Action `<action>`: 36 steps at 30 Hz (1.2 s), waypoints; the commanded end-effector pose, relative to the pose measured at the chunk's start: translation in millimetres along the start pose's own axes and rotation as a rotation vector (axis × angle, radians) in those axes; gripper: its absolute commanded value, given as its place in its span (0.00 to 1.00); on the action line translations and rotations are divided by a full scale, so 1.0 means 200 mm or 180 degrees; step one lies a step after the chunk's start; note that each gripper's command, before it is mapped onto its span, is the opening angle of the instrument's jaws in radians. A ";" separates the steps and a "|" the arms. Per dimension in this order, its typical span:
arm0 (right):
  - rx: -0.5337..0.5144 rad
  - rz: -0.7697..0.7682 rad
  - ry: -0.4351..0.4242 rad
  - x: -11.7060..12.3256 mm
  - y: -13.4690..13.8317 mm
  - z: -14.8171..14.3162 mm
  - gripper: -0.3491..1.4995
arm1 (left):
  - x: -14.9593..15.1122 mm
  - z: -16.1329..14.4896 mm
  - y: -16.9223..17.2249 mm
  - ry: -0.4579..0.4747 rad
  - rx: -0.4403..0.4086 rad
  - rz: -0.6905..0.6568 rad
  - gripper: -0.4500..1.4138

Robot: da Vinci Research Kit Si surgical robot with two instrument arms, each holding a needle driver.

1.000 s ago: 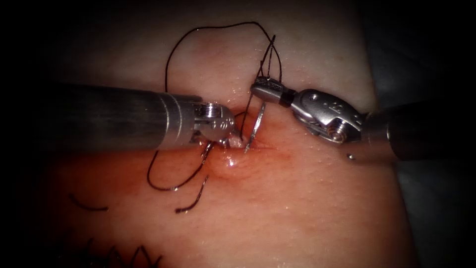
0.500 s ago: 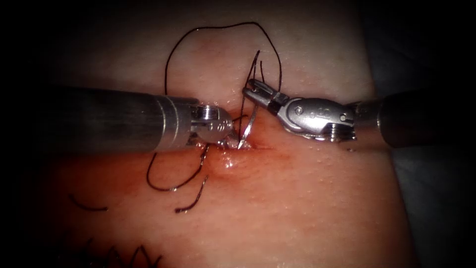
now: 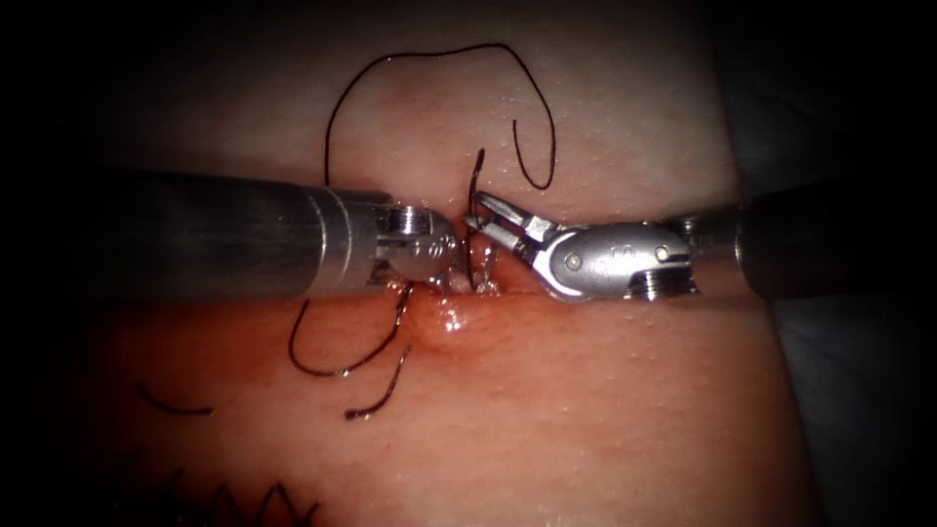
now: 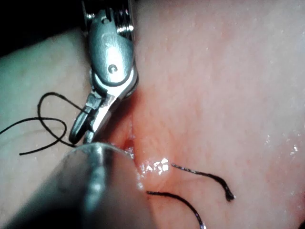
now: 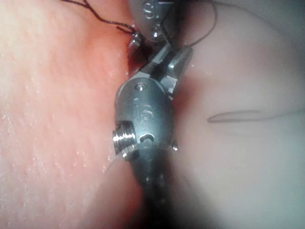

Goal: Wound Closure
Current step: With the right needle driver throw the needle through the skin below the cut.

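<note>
- Steel right tool (image 3: 480, 217), jaws open around thin curved silver needle (image 3: 476, 256) near its upper end, tip in cut of pink glistening tissue (image 3: 586, 390).
- Steel left tool (image 3: 451, 278), jaws down at cut's left lip, grip unclear.
- Black thread (image 3: 429, 59) looped above.

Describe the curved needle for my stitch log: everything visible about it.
The thin, curved steel needle stands nearly upright at the cut in the pale pork tissue. The right arm's silver tool is near its upper end, jaws open around it. Its lower end meets the wet red wound edge beside the left arm's silver tool; whether the tip is buried cannot be told. Dark thread loops above it.
</note>
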 end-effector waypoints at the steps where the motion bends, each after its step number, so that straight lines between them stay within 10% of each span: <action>1: 0.0027 -0.0002 -0.0006 -0.002 -0.005 0.002 0.00 | 0.001 0.002 -0.003 0.0005 0.0015 0.0001 0.45; 10: 0.0100 0.0156 -0.0008 -0.002 -0.007 0.000 0.00 | 0.003 -0.005 -0.004 0.0205 0.0232 -0.0067 0.44; 12: 0.0130 0.0309 -0.0009 -0.001 -0.002 0.001 0.00 | 0.005 -0.025 -0.005 0.0600 0.0798 -0.0311 0.40; 19: 0.0272 0.0685 -0.0115 -0.003 0.005 0.001 0.00 | 0.009 -0.049 0.019 0.0983 0.1248 -0.0354 0.23; 36: 0.0422 0.1149 -0.0118 -0.006 0.019 0.005 0.00 | 0.022 -0.010 0.051 0.1156 0.1287 -0.0190 0.10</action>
